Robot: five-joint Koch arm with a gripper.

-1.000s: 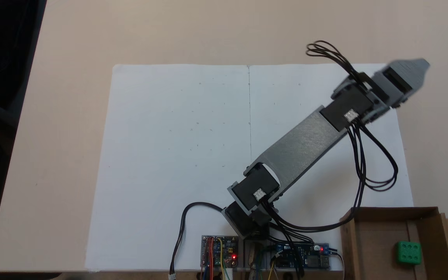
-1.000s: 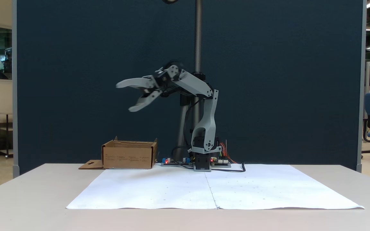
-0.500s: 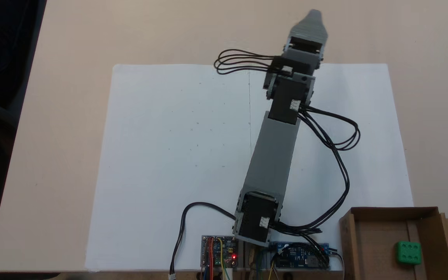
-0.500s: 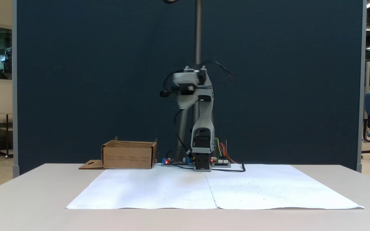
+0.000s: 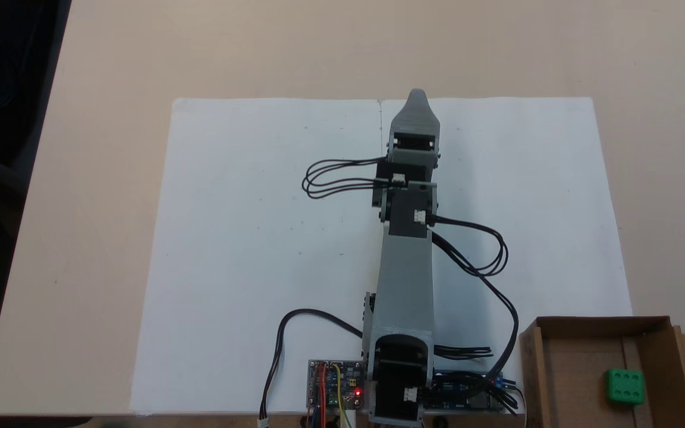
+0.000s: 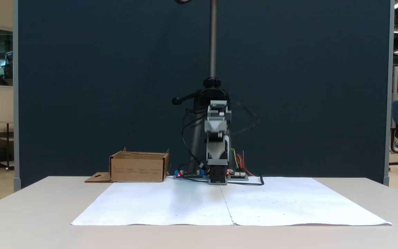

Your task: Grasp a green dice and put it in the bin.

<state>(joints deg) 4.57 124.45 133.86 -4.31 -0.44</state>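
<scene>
The green dice (image 5: pixel 624 385) lies inside the bin (image 5: pixel 597 324), a brown cardboard box at the lower right corner in a fixed view. In the other fixed view the bin (image 6: pixel 138 169) stands at the left of the arm's base and its walls hide the dice. My gripper (image 5: pixel 417 98) points straight away from the base over the middle of the white paper, far from the bin. Facing the camera, the gripper (image 6: pixel 217 128) is blurred and its jaws lie one behind the other, with nothing seen between them.
Two white paper sheets (image 5: pixel 271 238) cover the table's middle. Circuit boards (image 5: pixel 335 383) and black cables (image 5: pixel 497 267) sit around the arm's base. A camera pole (image 6: pixel 212 38) rises behind the arm before a dark blue partition.
The arm has swung from above the right side of the paper to its centre line, then drawn back and lowered. The dice has stayed in the bin.
</scene>
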